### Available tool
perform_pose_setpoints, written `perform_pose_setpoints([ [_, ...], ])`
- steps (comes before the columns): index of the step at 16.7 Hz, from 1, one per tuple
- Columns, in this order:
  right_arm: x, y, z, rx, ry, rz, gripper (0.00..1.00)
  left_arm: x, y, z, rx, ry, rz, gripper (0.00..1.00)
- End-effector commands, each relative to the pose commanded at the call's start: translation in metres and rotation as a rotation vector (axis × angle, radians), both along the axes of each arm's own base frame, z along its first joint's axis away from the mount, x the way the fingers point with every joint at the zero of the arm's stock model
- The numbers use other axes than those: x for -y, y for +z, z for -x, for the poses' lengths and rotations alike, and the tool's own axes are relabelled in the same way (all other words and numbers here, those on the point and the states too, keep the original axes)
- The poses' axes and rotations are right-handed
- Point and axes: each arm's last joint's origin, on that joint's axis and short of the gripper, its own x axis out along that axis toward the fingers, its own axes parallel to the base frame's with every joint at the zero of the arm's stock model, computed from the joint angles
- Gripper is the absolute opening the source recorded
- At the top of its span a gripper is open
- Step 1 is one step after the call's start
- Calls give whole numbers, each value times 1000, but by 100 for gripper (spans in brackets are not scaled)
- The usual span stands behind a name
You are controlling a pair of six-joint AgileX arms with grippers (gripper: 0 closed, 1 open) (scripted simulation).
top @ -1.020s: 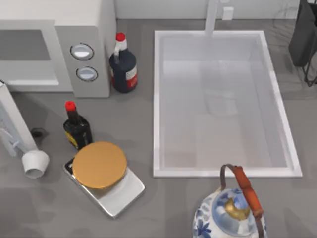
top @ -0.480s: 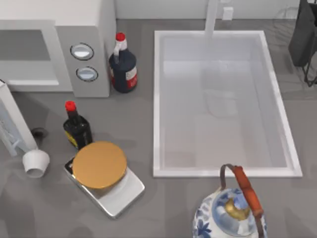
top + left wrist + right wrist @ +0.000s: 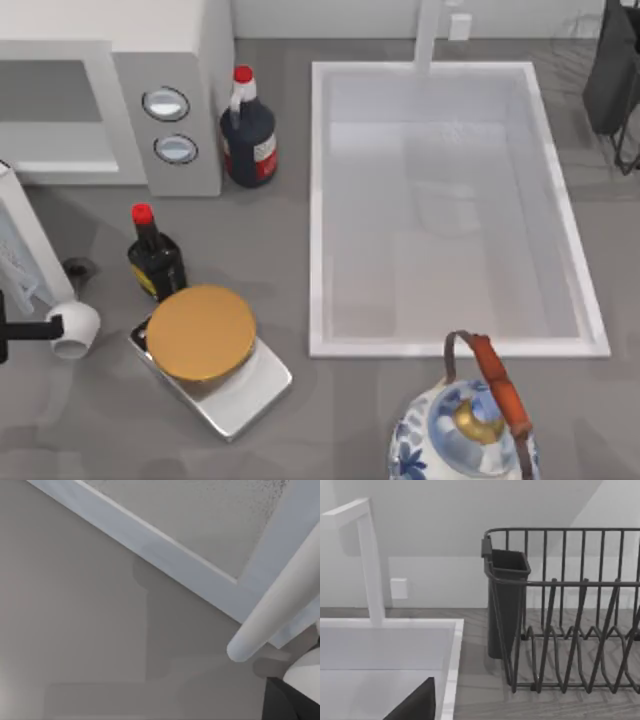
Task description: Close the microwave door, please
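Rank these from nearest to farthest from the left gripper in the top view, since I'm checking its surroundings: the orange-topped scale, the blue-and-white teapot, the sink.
From the left gripper at the table's left edge:
1. Orange-topped scale, just to its right.
2. Sink, its near rim past the scale, mid-table.
3. Blue-and-white teapot, bottom right.

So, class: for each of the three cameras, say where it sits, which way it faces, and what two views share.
Top view: above the table, looking down on the microwave, its open microwave door, sink; left gripper at the left edge.
Left wrist view: on the left arm, close to the microwave door and its handle.
Right wrist view: on the right arm, facing the dish rack and sink.
Shared: door, sink.
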Motion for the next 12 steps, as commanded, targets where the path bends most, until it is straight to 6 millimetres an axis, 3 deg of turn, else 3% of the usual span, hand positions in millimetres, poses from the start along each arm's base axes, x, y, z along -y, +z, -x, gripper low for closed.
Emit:
perform_pose_setpoints([
  [6, 0, 0, 0, 0, 0, 0, 100, -1, 5, -10, 13, 0, 2, 0],
  [9, 0, 0, 0, 0, 0, 0, 100, -1, 7, -37, 14, -1, 3, 0],
  [12, 0, 0, 0, 0, 0, 0, 100, 0, -4, -69, -21, 0, 4, 0],
])
